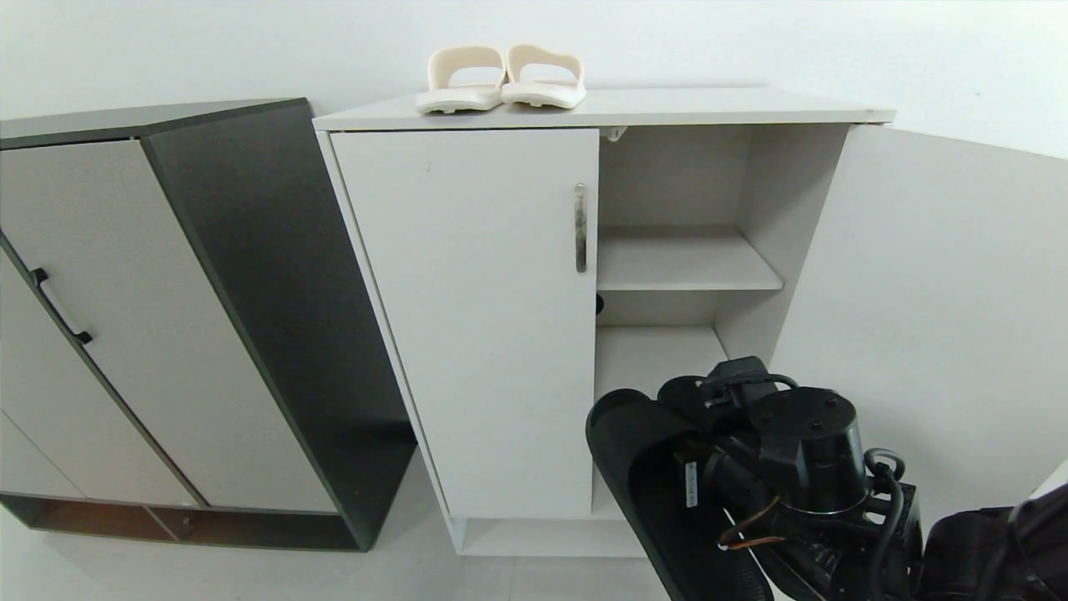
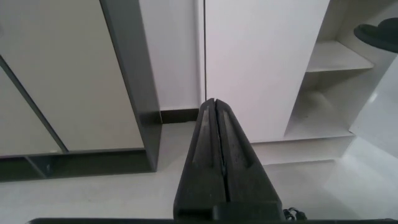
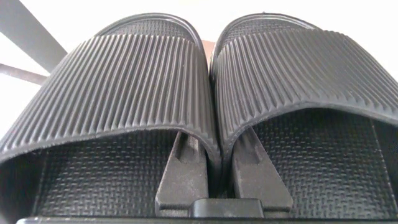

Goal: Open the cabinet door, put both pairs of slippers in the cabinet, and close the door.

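A pair of black slippers [image 1: 642, 467] hangs low in front of the white cabinet's [image 1: 467, 334] open right half, just outside the bottom compartment [image 1: 651, 355]. My right gripper [image 3: 214, 140] is shut on the black slippers [image 3: 211, 93]: one finger [image 3: 183, 168] sits inside each slipper and the two inner strap edges are pinched between them. A cream pair of slippers [image 1: 501, 79] lies side by side on the cabinet top. The right door [image 1: 934, 317] is swung wide open; the left door is closed. My left gripper [image 2: 215, 106] is shut and empty, low over the floor before the cabinet.
Inside the open half, a shelf [image 1: 684, 267] divides the upper and lower compartments, both bare. A metal handle [image 1: 581, 227] runs along the closed door's edge. A dark grey cabinet [image 1: 275, 292] with closed doors stands close on the left. Pale floor lies in front.
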You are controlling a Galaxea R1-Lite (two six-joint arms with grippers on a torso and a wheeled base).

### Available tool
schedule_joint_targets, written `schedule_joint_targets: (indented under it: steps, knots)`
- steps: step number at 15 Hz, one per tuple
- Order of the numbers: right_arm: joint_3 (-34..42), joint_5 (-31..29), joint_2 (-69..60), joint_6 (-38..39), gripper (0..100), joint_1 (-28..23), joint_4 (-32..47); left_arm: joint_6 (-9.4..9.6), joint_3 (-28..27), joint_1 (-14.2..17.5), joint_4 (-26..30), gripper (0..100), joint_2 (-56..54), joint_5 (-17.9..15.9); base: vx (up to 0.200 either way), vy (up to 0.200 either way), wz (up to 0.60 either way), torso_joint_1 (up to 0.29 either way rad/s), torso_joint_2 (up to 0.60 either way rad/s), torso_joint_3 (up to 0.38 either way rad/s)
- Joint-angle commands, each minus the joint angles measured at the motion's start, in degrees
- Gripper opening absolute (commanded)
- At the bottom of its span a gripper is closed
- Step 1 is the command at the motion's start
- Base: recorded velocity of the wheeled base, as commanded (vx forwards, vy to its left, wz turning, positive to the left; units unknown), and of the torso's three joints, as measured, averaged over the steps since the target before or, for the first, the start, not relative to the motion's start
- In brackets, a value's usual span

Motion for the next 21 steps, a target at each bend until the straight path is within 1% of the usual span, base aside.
schedule_joint_targets:
  steps: [1,2,5,7,8,11,14,17,19,21]
  knots:
    - [-1.0,-0.6,1.6,0.1,0,0.2,0.0,-0.05,0.0,0.0,0.0,0,0.0,0.0,0.000,0.000,0.00,0.000,0.00,0.000]
    - [-0.9,-1.6,2.9,0.2,0,0.4,-0.1,0.04,0.0,0.0,0.0,0,0.1,0.0,0.000,0.000,0.00,0.000,0.00,0.000]
    - [-1.3,-1.9,5.0,0.0,0,0.5,-3.3,0.04,0.0,0.0,0.0,0,0.1,0.0,0.000,0.000,0.00,0.000,0.00,0.000]
    - [-1.4,-2.0,5.2,-0.1,0,0.6,-3.8,0.04,0.0,0.0,0.0,0,0.0,0.0,0.000,0.000,0.00,0.000,0.00,0.000]
    - [-1.4,-2.0,5.3,-0.1,0,0.6,-3.8,0.13,0.0,0.0,0.0,0,0.0,0.0,0.000,-0.200,0.00,0.002,0.01,0.002]
    - [-1.8,-4.4,5.7,-0.1,0,1.3,-3.8,0.13,0.0,0.0,0.0,0,0.0,0.0,0.000,-0.200,0.00,0.002,0.00,0.002]
    - [-1.9,-5.2,5.8,-0.1,0,2.2,-3.8,0.04,0.0,0.0,0.0,0,0.0,0.0,0.000,-0.200,0.00,0.006,0.00,0.002]
    - [-2.7,-5.9,7.4,-0.1,0,2.2,-3.9,0.04,0.0,0.0,0.0,0,0.1,0.0,0.000,0.000,0.00,0.000,0.00,0.000]
    - [-6.4,-5.9,10.3,-0.4,0,1.8,-3.7,0.04,0.0,0.0,0.0,0,0.0,0.0,0.000,0.000,0.00,0.000,0.00,0.000]
    - [-9.9,-6.0,14.3,-0.7,0,0.0,-3.6,0.04,0.0,0.0,0.0,0,0.0,0.0,0.000,0.000,0.00,0.000,0.00,0.000]
